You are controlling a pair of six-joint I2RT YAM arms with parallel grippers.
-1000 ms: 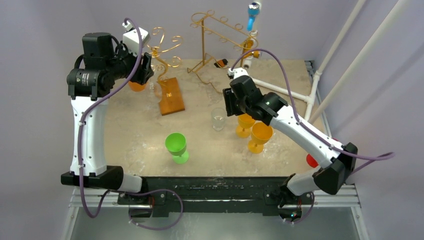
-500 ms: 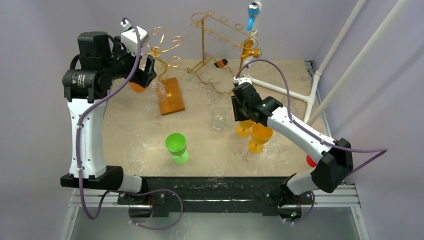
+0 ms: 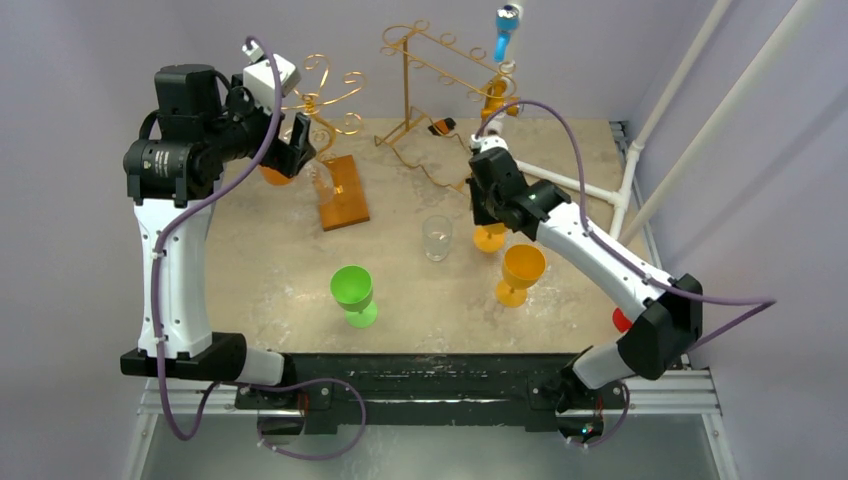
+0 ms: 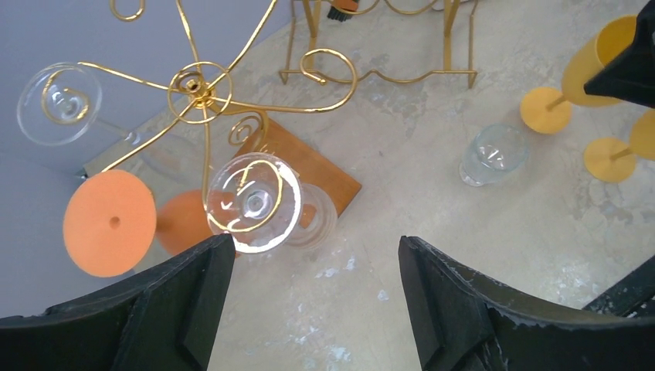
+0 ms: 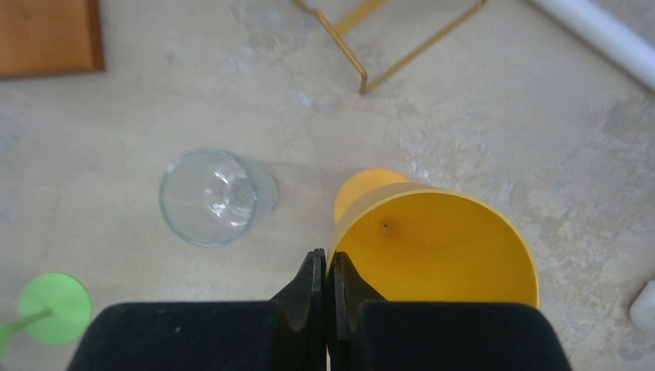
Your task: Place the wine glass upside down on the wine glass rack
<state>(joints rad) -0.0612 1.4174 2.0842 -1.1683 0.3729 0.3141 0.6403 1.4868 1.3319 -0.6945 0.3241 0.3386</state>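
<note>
Wine glass [image 4: 253, 202]: clear, hanging upside down, its foot caught in a curl of the rack, its bowl over the wooden base [image 3: 342, 192].
Rack [image 4: 197, 81]: gold wire, also holding an orange glass [image 4: 108, 222] and another clear glass [image 4: 58, 104].
Left gripper [image 4: 309, 263]: spread wide just above the hung glass's foot, touching nothing.
Right gripper [image 5: 324, 267]: pinching the rim of a yellow glass [image 5: 432, 247], well apart from the rack.

Green wine glass [image 5: 51, 308] partly off-frame
</note>
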